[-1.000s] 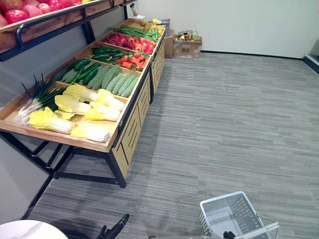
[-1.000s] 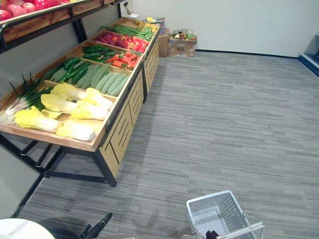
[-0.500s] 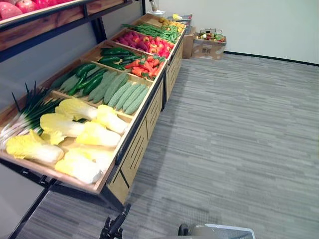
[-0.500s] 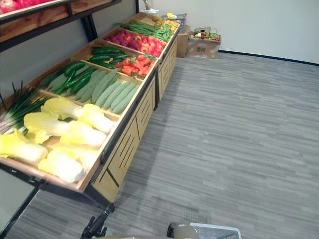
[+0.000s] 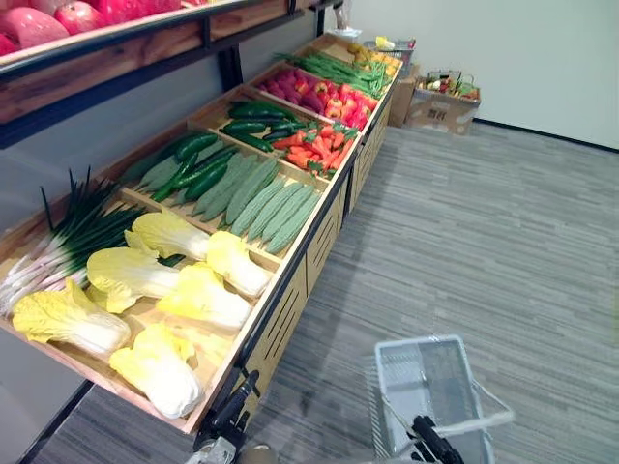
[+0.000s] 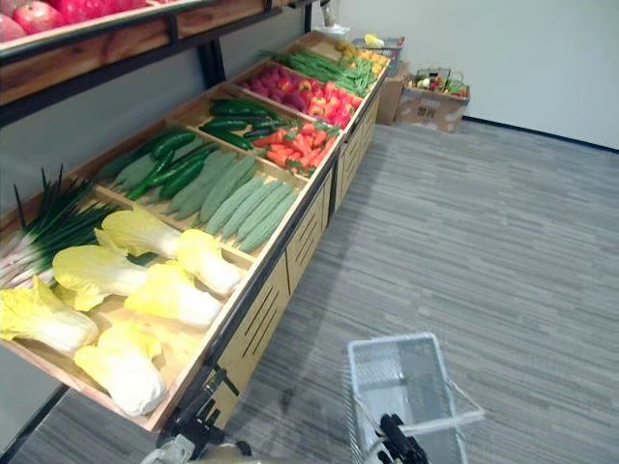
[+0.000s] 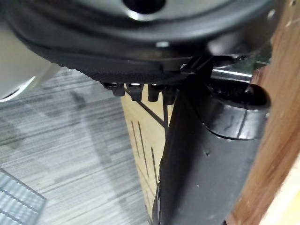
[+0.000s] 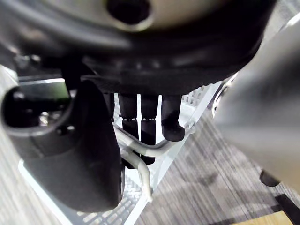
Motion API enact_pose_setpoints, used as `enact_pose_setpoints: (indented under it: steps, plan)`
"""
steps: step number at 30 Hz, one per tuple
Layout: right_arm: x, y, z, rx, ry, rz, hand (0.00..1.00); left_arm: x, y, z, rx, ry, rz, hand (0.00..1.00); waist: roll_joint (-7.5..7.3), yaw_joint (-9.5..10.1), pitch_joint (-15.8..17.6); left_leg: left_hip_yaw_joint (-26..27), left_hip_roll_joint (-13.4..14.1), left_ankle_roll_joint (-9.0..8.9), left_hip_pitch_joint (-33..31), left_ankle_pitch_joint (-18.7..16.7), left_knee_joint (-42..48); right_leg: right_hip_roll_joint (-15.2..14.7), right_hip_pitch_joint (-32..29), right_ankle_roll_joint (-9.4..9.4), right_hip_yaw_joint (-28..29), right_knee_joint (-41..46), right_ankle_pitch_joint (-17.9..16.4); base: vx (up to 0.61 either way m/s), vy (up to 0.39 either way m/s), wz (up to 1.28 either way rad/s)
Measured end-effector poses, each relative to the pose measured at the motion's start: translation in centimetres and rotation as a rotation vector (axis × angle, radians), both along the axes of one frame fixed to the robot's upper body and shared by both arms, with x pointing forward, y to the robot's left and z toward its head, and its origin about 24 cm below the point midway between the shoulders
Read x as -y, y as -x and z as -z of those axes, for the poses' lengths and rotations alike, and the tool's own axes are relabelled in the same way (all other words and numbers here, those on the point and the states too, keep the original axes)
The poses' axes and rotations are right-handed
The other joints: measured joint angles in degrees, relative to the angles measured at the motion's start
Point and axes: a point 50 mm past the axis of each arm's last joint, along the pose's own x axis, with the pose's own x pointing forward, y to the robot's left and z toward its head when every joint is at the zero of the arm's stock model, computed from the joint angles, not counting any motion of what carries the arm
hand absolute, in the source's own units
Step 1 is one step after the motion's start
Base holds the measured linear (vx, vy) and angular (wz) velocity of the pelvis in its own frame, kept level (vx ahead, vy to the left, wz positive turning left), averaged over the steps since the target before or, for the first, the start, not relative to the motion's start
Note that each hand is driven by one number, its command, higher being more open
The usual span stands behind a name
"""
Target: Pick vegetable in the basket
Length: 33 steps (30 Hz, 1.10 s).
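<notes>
A light grey plastic basket [image 5: 426, 382] hangs low over the floor at the lower right, with nothing in it. My right hand [image 5: 433, 449] is shut on its handle [image 8: 140, 161], its fingers [image 8: 147, 117] curled over the bar. The vegetables lie on a wooden stand [image 5: 319, 232] to my left. Pale yellow cabbages [image 5: 160, 367] are nearest, with green onions [image 5: 68, 242] beside them. Light green gourds [image 5: 261, 203] and dark cucumbers [image 5: 189, 155] lie further along, then carrots [image 5: 309, 150]. My left hand [image 5: 235, 401] is open and holds nothing, just below the stand's near front corner, under the nearest cabbage.
An upper shelf with red fruit [image 5: 77, 14] overhangs the back of the stand. Red peppers [image 5: 309, 92] and green beans [image 5: 338, 68] fill the far bins. Cardboard boxes [image 5: 440, 101] stand by the white wall. Grey striped floor [image 5: 503, 251] stretches out to the right.
The camera has come closer to the stand and turned towards it. The basket in my right hand shows more fully. My left hand is now by the stand's front corner.
</notes>
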Motion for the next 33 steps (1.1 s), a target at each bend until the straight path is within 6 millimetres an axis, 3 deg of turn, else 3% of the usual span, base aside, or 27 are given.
enact_pose_setpoints:
  steps: [5, 11, 14, 16, 18, 19, 20, 21, 23, 24, 25, 26, 27, 28, 29, 30, 31, 32, 33]
  plan:
    - [1.1, 0.0, -0.1, -0.012, 0.035, -0.026, 0.0, 0.8, 2.1, 0.8, -0.075, -0.023, -0.029, 1.0, 1.56, 0.68, -1.1, 3.8, 0.5, 0.1, 3.9, 0.0, -2.2, 0.4, 0.3, -0.11, 4.1, -0.4, 0.0, 0.05, -0.019, -0.42]
    - [1.3, 1.3, 0.5, -0.092, 0.036, -0.074, 0.0, 0.7, 3.2, 1.1, -0.094, -0.014, -0.015, 1.0, 1.18, 0.79, -1.4, 2.8, -2.9, 0.46, 7.3, 1.7, -9.8, -1.3, -1.3, 0.98, 4.0, 3.2, -0.6, 0.1, 0.037, 0.0]
    - [1.3, 1.7, 0.6, -0.107, 0.031, -0.06, 0.0, 0.5, 3.4, 1.2, -0.108, -0.023, 0.012, 1.0, 1.13, 0.88, -1.6, -1.6, -3.5, 0.66, 9.4, 2.2, -13.1, -1.4, -5.7, 1.46, 1.5, 15.1, -0.9, 0.06, 0.026, 0.3]
    - [1.2, 1.4, 0.6, -0.102, 0.041, -0.077, 0.0, 0.2, 3.8, 1.2, -0.116, -0.02, 0.022, 1.0, 0.16, 0.92, -1.9, -3.5, -4.5, 1.0, 11.0, 2.8, -15.1, -2.9, -9.7, 1.76, 0.7, 25.2, -0.7, 0.08, 0.004, 0.31]
    - [1.0, 1.9, 0.7, -0.121, 0.042, -0.079, 0.0, -0.1, 4.3, 1.2, -0.122, -0.022, 0.036, 1.0, -1.07, 0.95, -2.1, -6.6, -5.4, 1.03, 12.2, 2.9, -16.4, -4.4, -10.7, 3.85, -1.5, 30.3, 0.5, 0.09, 0.001, 0.46]
    - [1.3, 2.2, 0.7, -0.128, 0.052, -0.065, 0.0, -0.2, 4.3, 1.2, -0.122, -0.023, 0.038, 1.0, -1.11, 0.86, -2.0, -9.3, -5.6, 1.3, 13.0, 3.0, -16.7, -4.7, -11.0, 5.71, -2.6, 33.8, 1.8, 0.05, -0.017, 0.61]
    - [1.7, 2.6, 0.8, -0.138, 0.052, -0.034, 0.0, -0.3, 4.3, 1.2, -0.124, -0.032, 0.037, 1.0, -0.62, 0.44, -1.7, -11.4, -4.5, 1.84, 13.9, 3.5, -17.2, -4.5, -13.1, 4.57, -2.1, 39.2, 4.8, 0.06, -0.068, 0.86]
    - [1.8, 3.6, 0.9, -0.16, 0.045, -0.017, 0.0, -0.1, 4.5, 1.3, -0.139, -0.044, 0.023, 1.0, 0.33, -0.33, -1.9, -13.6, -2.8, 1.51, 14.0, 3.3, -16.9, -2.9, -13.6, 1.46, -1.3, 37.2, -2.7, 0.02, -0.093, 0.82]
    - [1.5, 4.5, 1.0, -0.172, 0.023, -0.013, 0.0, -0.2, 4.6, 1.3, -0.146, -0.062, -0.028, 1.0, 0.35, -0.64, -1.8, -16.1, -1.3, 0.59, 12.9, 2.7, -16.3, -0.8, -14.2, -0.01, 2.1, 28.3, -5.6, -0.02, -0.134, 0.79]
    - [0.9, 5.3, 1.2, -0.188, 0.008, -0.014, 0.0, -1.0, 4.7, 1.1, -0.141, -0.078, -0.08, 1.0, -1.6, -0.47, -2.0, -17.8, -2.1, -0.58, 11.2, 2.1, -15.4, -0.6, -13.1, 0.42, 7.2, 16.0, -5.7, -0.03, -0.192, 0.85]
    - [0.3, 5.6, 1.3, -0.194, -0.009, -0.008, 0.0, -1.8, 4.6, 0.9, -0.131, -0.096, -0.097, 1.0, -3.44, -0.31, -2.0, -18.2, -3.4, -1.03, 10.0, 2.0, -14.8, -1.8, -12.4, 3.93, 8.5, 10.5, -3.3, 0.06, -0.289, 1.18]
    - [-0.3, 6.4, 1.4, -0.226, -0.03, 0.014, 0.0, -1.9, 4.2, 0.9, -0.125, -0.091, -0.146, 1.0, -4.39, 0.01, -1.9, -18.5, -3.2, -0.94, 5.7, -0.1, -6.1, -2.1, -11.5, 4.0, 5.2, 9.1, -1.1, 0.17, -0.224, 1.25]
    - [0.0, 7.2, 1.4, -0.241, -0.027, 0.025, 0.0, -1.5, 4.3, 0.9, -0.116, -0.08, -0.177, 1.0, -3.56, 0.62, -1.8, -18.3, -3.8, 2.14, 2.8, -4.1, 2.7, -2.5, -8.9, 5.54, 0.6, 7.3, 1.1, 0.27, -0.231, 1.36]
    - [0.4, 7.7, 1.3, -0.248, -0.018, 0.033, 0.0, -1.1, 4.6, 1.0, -0.123, -0.072, -0.19, 1.0, -2.01, 1.0, -1.6, -18.6, -4.0, 2.57, 1.6, -6.3, 7.5, -0.7, -8.1, 5.05, 1.4, 10.3, 1.6, 0.21, -0.101, 0.99]
    - [1.0, 7.8, 1.2, -0.241, -0.005, 0.036, 0.0, -0.5, 4.8, 1.2, -0.132, -0.056, -0.196, 1.0, -0.51, 1.07, -1.5, -18.9, -2.8, 2.57, 1.3, -7.9, 8.9, 1.0, -9.1, 5.06, 3.5, 14.4, 1.6, 0.15, -0.04, 1.03]
    - [1.9, 7.9, 1.0, -0.234, 0.023, 0.029, 0.0, 0.4, 5.3, 1.3, -0.141, -0.035, -0.217, 1.0, 2.54, 1.07, -1.8, -23.1, -0.1, -0.03, 2.1, -11.6, 7.7, 4.1, -13.1, 3.92, 8.0, 23.4, 0.1, 0.05, -0.041, 1.21]
    - [1.1, 7.7, 1.1, -0.23, 0.002, 0.014, 0.0, -0.4, 5.3, 1.2, -0.132, -0.061, -0.227, 1.0, 0.18, 1.61, -1.8, -25.7, -1.2, -0.42, 1.7, -11.4, 7.5, 5.1, -13.5, 1.6, 13.2, 19.1, -1.5, 0.07, -0.133, 1.43]
    - [-0.2, 7.3, 1.3, -0.216, -0.028, -0.004, 0.0, -1.5, 5.1, 0.8, -0.112, -0.101, -0.227, 1.0, -2.84, 2.55, -2.1, -27.3, -3.2, -1.07, 0.6, -11.6, 7.6, 3.8, -13.0, 1.27, 14.9, 13.5, -1.2, 0.04, -0.142, 1.07]
    - [-0.4, 7.2, 1.3, -0.213, -0.033, -0.003, 0.0, -1.6, 5.1, 0.8, -0.112, -0.106, -0.228, 1.0, -3.18, 2.58, -2.1, -28.0, -3.3, -1.31, 0.4, -11.7, 7.7, 3.6, -12.4, 1.12, 14.7, 12.9, -2.0, 0.12, -0.208, 0.9]
